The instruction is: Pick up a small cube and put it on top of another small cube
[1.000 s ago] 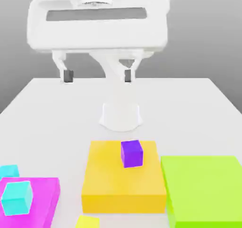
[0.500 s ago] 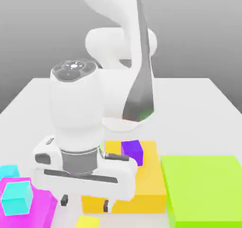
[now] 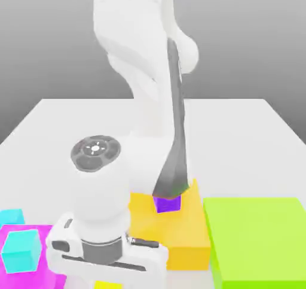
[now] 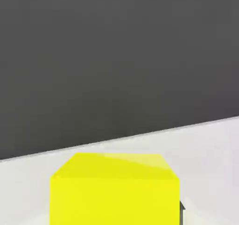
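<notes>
A small yellow cube [image 4: 114,194] sits between my fingers in the hand view, with one dark fingertip [image 4: 181,213] against its side. In the exterior view my hand [image 3: 106,255] is low at the table's front edge, and a sliver of the yellow cube [image 3: 109,285] shows beneath it. The gripper is shut on that cube. A small purple cube [image 3: 167,204] rests on the orange block [image 3: 188,237], partly behind the arm. A cyan cube [image 3: 21,250] stands on the magenta block [image 3: 24,280].
A large lime green block [image 3: 257,240] lies at the exterior view's right. Another cyan cube [image 3: 11,216] sits at the far left edge. The white arm [image 3: 143,72] rises over the middle of the white table [image 3: 239,132].
The arm has swung down from high at the back to the front edge. The hand dropped over the yellow cube, and the fingers went from wide open to shut on it.
</notes>
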